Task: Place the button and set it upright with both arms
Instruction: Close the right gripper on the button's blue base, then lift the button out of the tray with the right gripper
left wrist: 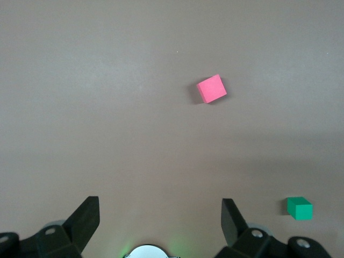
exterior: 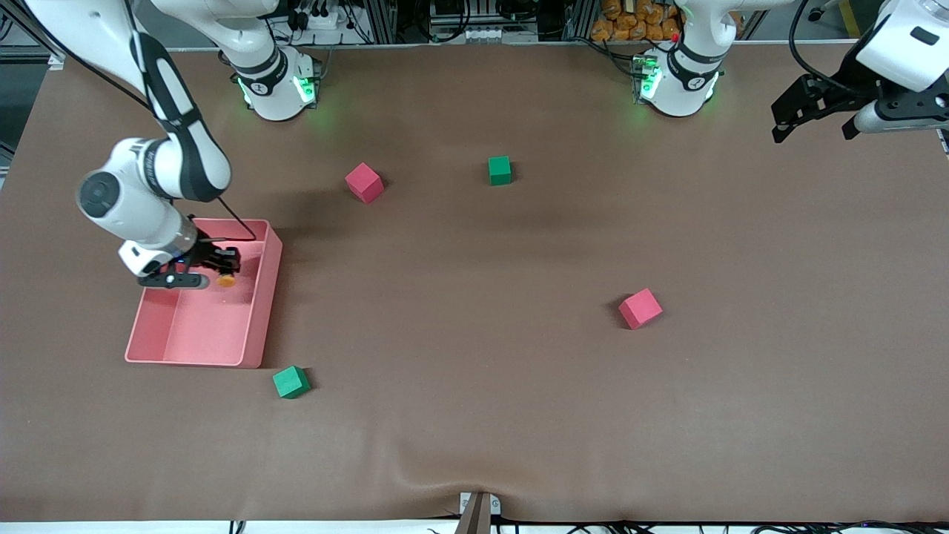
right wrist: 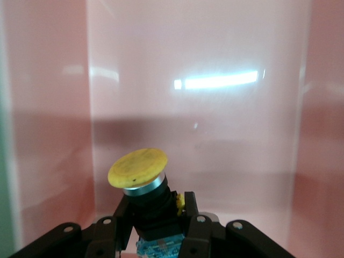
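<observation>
In the pink bin [exterior: 252, 341], button [right wrist: 138, 177] is held in the right gripper.

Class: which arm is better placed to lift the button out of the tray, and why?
Right. Its hand is shut on the button in the tray. The left hand waits open by its base.

Pink bin [exterior: 252, 348], scattered cubes (two pink, two green).

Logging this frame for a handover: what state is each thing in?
button: held in the right gripper, inside the bin
right gripper: shut on the button
left gripper: open, empty, waiting above the table
pink bin: upright on the table
</observation>
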